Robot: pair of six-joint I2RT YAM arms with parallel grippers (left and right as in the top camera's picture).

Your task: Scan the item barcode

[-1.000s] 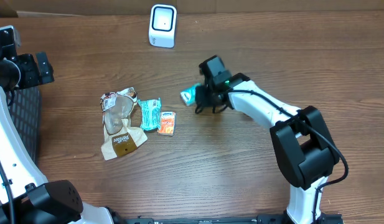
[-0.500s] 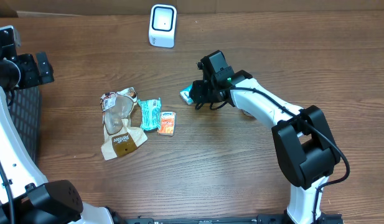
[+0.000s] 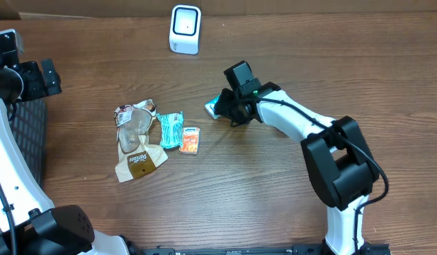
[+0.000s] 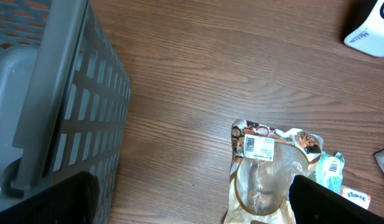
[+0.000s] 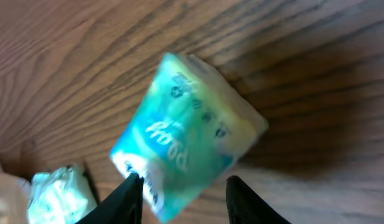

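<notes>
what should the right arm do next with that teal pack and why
Probably lift the teal pack slightly and turn it, then set it back down on the table. The right fingers are still open around one end of the pack, which lies on the wood with no barcode showing, so nothing can be read from there.

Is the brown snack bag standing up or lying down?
Lying down. The brown snack bag lies flat and crumpled on the table, with its white label facing up.
</notes>
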